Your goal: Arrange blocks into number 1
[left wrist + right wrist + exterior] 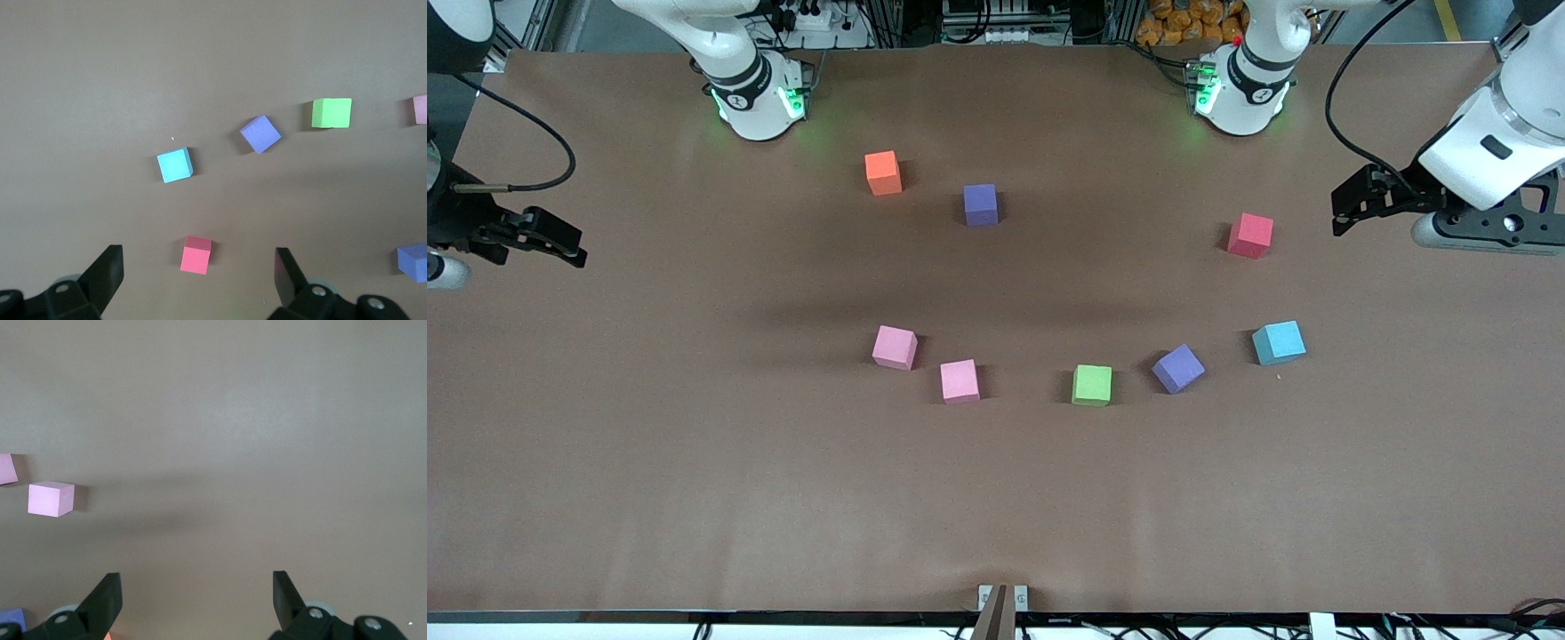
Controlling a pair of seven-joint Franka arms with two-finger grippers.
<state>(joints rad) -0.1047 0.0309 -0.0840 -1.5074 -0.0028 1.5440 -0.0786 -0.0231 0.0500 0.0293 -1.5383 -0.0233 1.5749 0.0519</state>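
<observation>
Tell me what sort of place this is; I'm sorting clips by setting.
Most likely a robotics lab bench. Two arm bases are fixed along one edge of a brown-covered table, coloured foam cubes such as the green block lie scattered on it, and cabling and metal framing show past the bases.

The blocks (1092, 385) look like matte foam, lying on a smooth, dull brown paper-like table (694, 462) covering.

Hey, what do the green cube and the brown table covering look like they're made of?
Green cube: probably foam, matte; flat even colour, no glare, soft-looking edges. Table covering: looks like brown paper or thin sheeting, matte; faint creases and a dull sheen, though the material stays uncertain.
</observation>
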